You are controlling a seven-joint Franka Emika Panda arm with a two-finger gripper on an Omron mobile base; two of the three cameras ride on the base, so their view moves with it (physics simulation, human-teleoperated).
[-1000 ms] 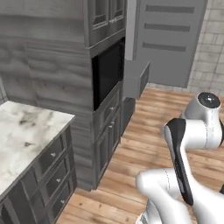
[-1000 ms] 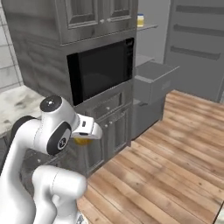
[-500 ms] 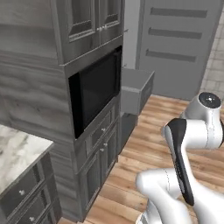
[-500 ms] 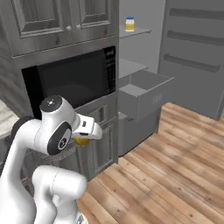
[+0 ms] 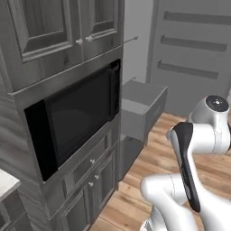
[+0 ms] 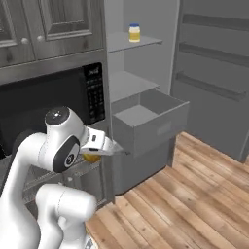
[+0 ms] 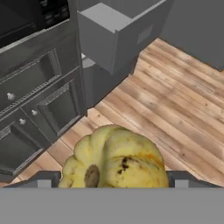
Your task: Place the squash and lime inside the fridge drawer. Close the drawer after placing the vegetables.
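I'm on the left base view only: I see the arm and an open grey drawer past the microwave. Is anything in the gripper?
Observer: Yes. The hand view shows the squash held between the fingers, filling the lower frame.
Operator: Is the drawer's inside clear?
Observer: In the right base view the fridge drawer stands pulled out, and the part of its floor that shows looks bare.
Operator: Anything above it?
Observer: A yellow jar stands on the upper fridge shelf.
Operator: Where's the gripper?
Observer: The gripper sits left of the drawer, not over it.
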